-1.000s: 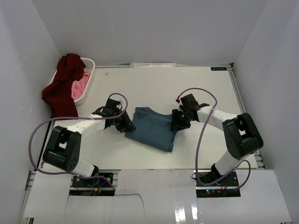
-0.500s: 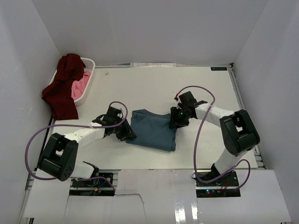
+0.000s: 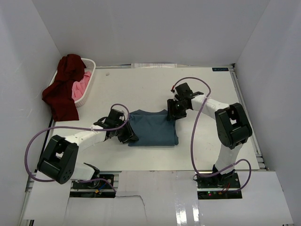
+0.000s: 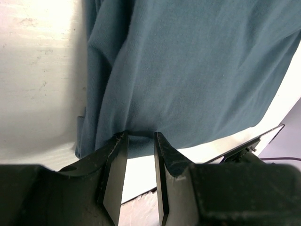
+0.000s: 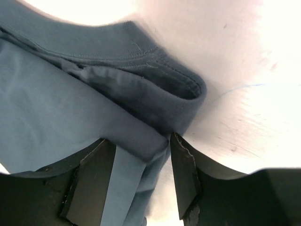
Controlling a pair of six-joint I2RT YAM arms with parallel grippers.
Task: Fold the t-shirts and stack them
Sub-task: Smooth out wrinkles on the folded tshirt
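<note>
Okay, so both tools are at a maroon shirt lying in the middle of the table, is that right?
Wrong colour. The left tool and right tool are at a teal-blue shirt lying in the middle of the table; the top external view shows it. The maroon shirt hangs over the basket.

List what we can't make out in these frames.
- Top view: pink t-shirt is mostly buried under the maroon t-shirt in the basket.
- Right wrist view: cloth lies between the right gripper jaws; whether it is clamped is unreadable. From above, the wrist covers them.
- Both wrist views: teal t-shirt is cut off by frame edges; its top layer hides the layers beneath.
</note>
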